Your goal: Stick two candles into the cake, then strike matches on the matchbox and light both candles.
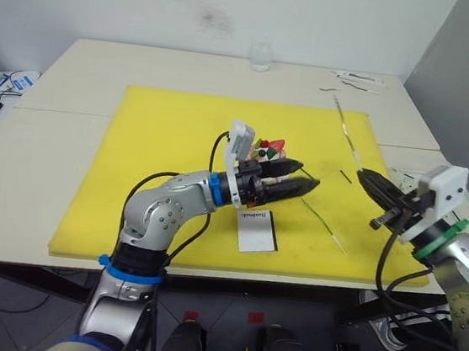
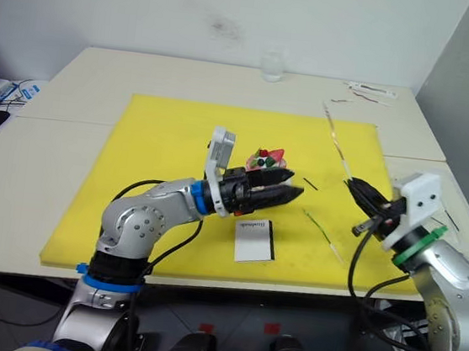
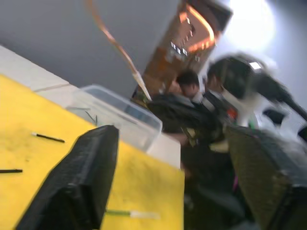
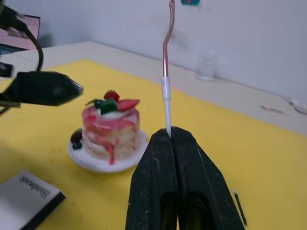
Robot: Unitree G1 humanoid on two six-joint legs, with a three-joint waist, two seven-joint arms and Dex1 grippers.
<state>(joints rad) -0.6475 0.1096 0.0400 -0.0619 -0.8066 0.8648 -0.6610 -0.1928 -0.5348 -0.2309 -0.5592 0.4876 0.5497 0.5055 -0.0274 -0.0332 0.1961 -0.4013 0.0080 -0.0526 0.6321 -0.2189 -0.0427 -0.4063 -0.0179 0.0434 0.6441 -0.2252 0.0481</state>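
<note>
The pink-and-red cake [image 4: 111, 133] sits on its white plate mid-mat, partly hidden behind my left arm in the head views. My left gripper [image 1: 309, 175] hovers open just right of it, holding nothing. My right gripper [image 4: 170, 130] is shut on one candle [image 1: 346, 129], gripping its pale end so the long stick points up and away toward the back. A second candle [image 1: 324, 222] lies flat on the mat between the two grippers. The white matchbox [image 1: 256, 230] lies in front of the cake. A short dark match [image 1: 346, 177] rests near the right gripper.
Everything stands on a yellow mat [image 1: 164, 125] over a pale table. A clear glass [image 1: 262, 56] and some wrappers [image 1: 357, 78] sit at the table's back. A clear plastic container [image 3: 115, 115] lies off the mat's right edge.
</note>
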